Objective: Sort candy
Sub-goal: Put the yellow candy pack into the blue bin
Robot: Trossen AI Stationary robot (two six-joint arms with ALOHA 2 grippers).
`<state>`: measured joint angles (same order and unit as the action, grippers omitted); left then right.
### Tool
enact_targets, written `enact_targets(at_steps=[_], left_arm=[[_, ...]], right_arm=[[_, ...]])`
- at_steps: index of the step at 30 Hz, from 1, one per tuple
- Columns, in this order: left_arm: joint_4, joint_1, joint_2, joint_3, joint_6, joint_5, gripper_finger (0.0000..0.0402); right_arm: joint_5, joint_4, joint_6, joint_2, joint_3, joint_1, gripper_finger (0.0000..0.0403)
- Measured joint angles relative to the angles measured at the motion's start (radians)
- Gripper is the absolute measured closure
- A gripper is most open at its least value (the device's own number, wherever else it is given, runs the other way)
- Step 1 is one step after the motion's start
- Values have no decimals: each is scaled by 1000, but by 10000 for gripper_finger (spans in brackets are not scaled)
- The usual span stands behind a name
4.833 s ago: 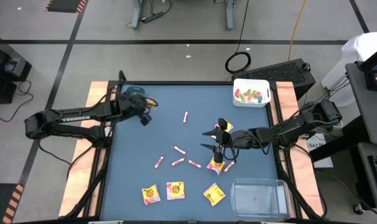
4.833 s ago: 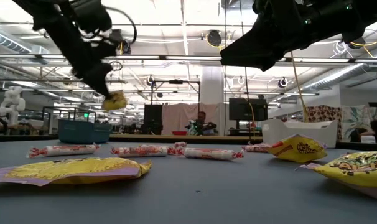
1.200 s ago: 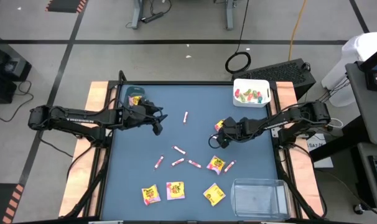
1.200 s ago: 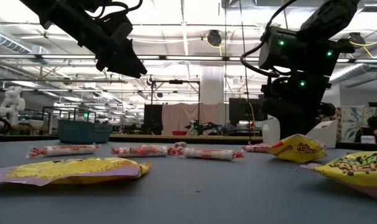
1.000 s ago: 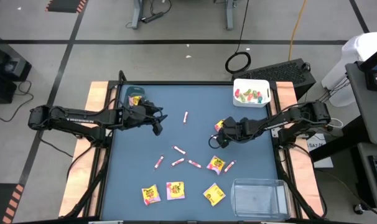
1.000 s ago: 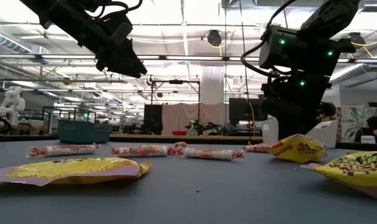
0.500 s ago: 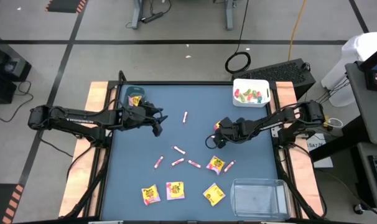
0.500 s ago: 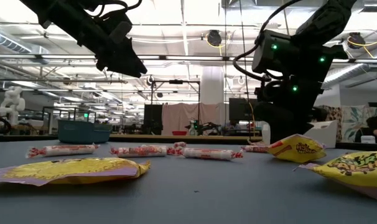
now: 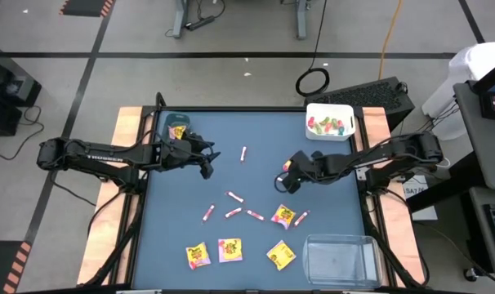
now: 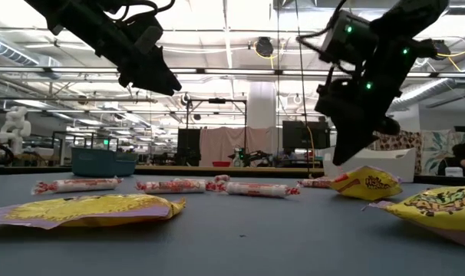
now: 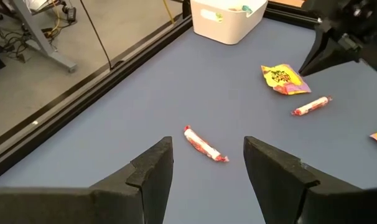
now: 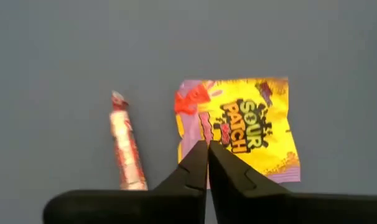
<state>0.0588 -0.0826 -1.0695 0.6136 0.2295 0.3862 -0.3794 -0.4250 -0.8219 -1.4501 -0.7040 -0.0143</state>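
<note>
The right hand (image 12: 207, 163) is held shut and empty above a yellow packet (image 12: 241, 129), seemingly poised for picking. The left hand (image 11: 207, 163), part-open, empty, is aimed at a stick candy (image 11: 204, 144) on the surface (image 9: 231, 171).

Yellow packets (image 9: 283, 216) and pink-white sticks (image 9: 234, 212) lie scattered flat on the table.

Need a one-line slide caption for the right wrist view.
Right gripper, shut, above a yellow packet beside a pink-white stick.
</note>
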Motion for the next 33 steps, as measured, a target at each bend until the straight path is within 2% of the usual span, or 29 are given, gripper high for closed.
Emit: enact_targets(at_steps=[4, 7, 10, 17, 19, 21, 23, 26, 33], left_arm=[[-1, 0, 0, 0, 0, 0, 201], [-1, 0, 0, 0, 0, 0, 201], [-6, 0, 0, 0, 0, 0, 201], [-22, 0, 0, 0, 0, -11, 201], [-23, 0, 0, 0, 0, -13, 201], [-23, 0, 0, 0, 0, -16, 201], [-24, 0, 0, 0, 0, -16, 201], [-24, 0, 0, 0, 0, -16, 201], [-23, 0, 0, 0, 0, -16, 201]], right_arm=[[-5, -25, -24, 17, 0, 0, 394], [-7, -47, -60, 6, -1, 5, 374], [-7, -80, -74, -23, -2, 17, 321], [-61, -48, -66, -91, -3, 35, 150], [-48, -43, -72, -108, -3, 40, 117], [-23, -36, -70, -121, -5, 42, 106], [-9, -25, -69, -137, -6, 42, 114], [25, -8, -63, -149, -6, 42, 155], [67, 15, -47, -140, -6, 39, 308]])
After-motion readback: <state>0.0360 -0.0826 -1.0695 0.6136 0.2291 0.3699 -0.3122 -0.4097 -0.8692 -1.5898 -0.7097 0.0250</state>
